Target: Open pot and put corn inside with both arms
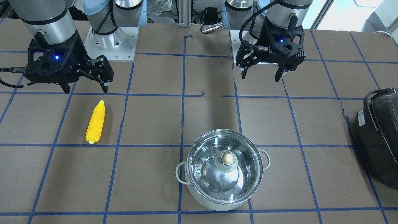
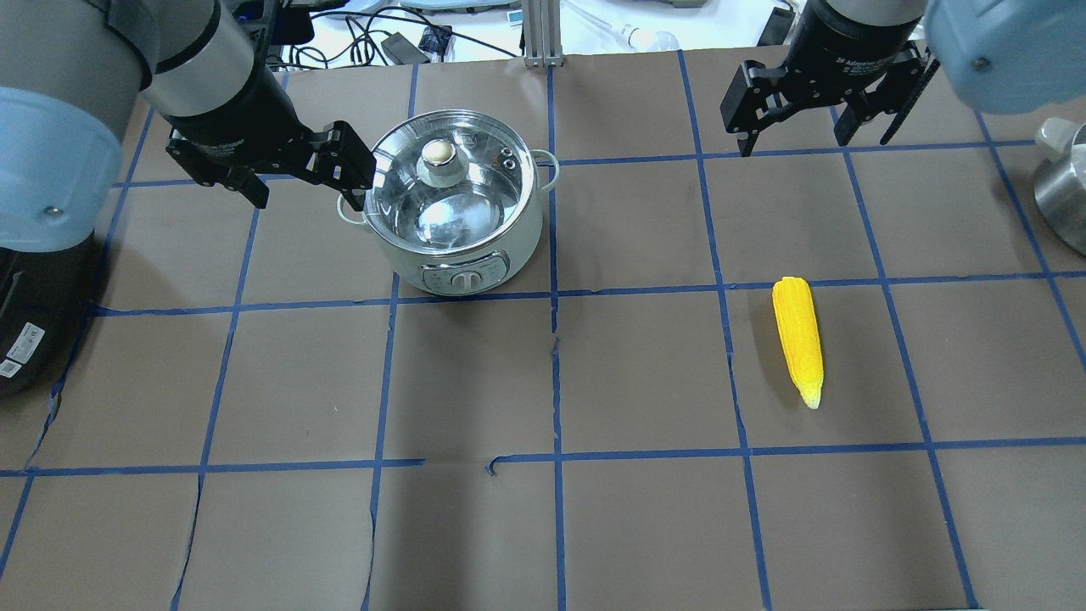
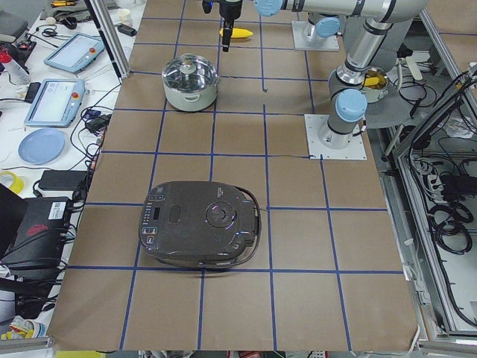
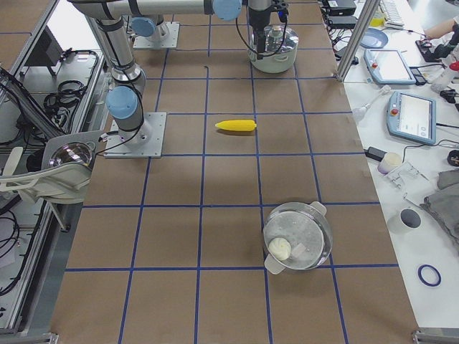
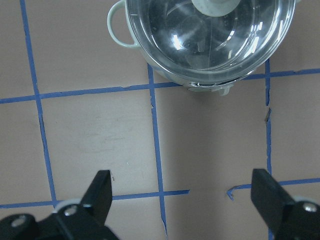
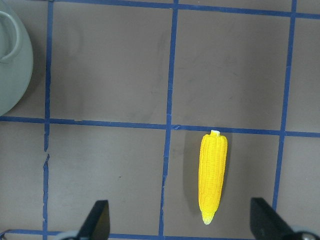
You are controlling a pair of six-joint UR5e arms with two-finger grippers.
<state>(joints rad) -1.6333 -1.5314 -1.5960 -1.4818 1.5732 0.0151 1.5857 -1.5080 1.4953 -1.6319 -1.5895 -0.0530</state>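
Observation:
The steel pot stands on the table with its glass lid on and the knob upright. The yellow corn lies flat, far to the pot's side. My left gripper hangs open and empty above the table, on the robot's side of the pot; its wrist view shows the pot ahead of the open fingers. My right gripper hangs open and empty above the table just behind the corn; its wrist view shows the corn between and ahead of its fingers.
A large dark grey appliance sits at the table end on my left. A second steel pot stands at the table end on my right. Blue tape lines grid the brown table.

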